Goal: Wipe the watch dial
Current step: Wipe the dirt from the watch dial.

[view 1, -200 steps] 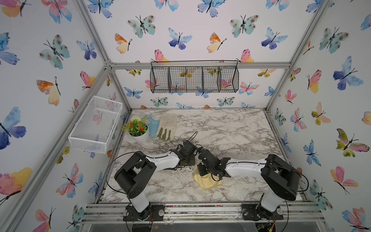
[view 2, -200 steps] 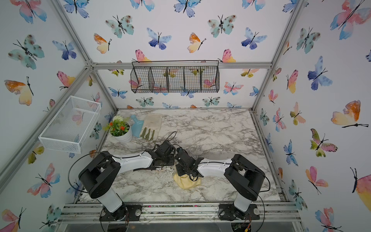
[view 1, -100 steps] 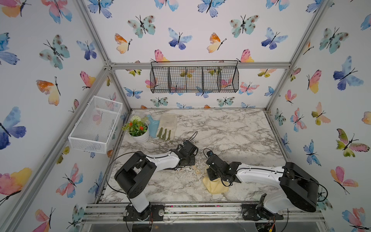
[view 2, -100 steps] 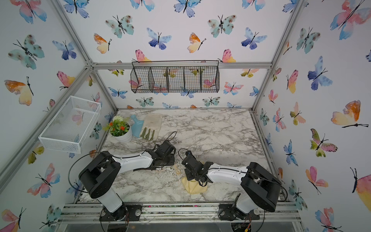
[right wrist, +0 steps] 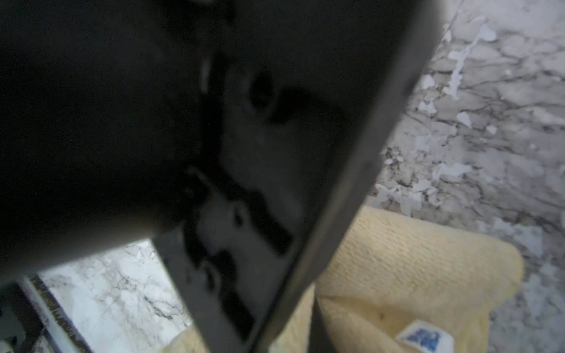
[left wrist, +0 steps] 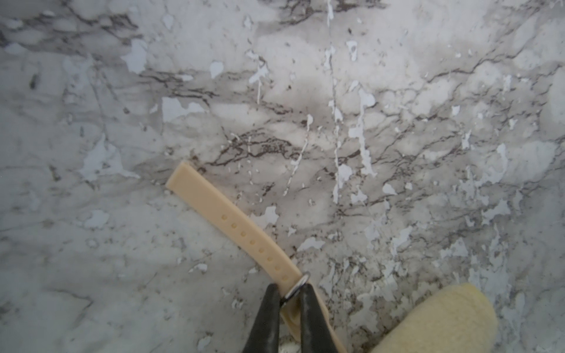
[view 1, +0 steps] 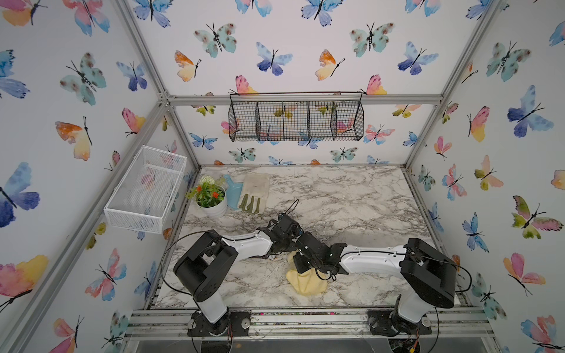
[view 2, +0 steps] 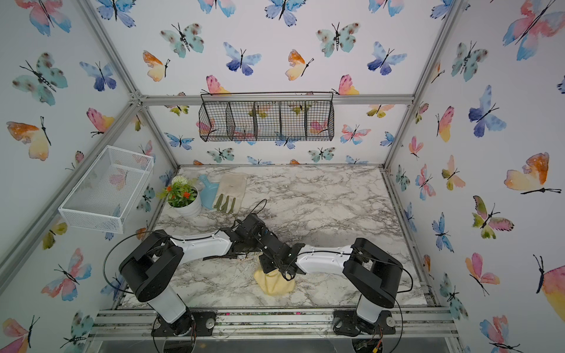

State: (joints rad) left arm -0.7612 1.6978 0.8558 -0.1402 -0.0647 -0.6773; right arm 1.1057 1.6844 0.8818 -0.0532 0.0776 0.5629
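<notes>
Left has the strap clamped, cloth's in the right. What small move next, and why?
Probably ease the right gripper and its yellow cloth slightly toward the left gripper. That one clamps the watch strap at its metal ring, the cloth's edge lies just beside it, and the dial is hidden.

Looks like a robot lab cell got up as a home corner: aluminium frame [view 1: 305,99] around butterfly-papered walls [view 1: 305,45], marble-print table [view 1: 351,198] mid-frame, two arms [view 1: 373,262] bolted to a rail [view 1: 305,319] along the bottom edge, black basket [view 1: 296,120] upper centre, white basket [view 1: 143,189] at left
</notes>
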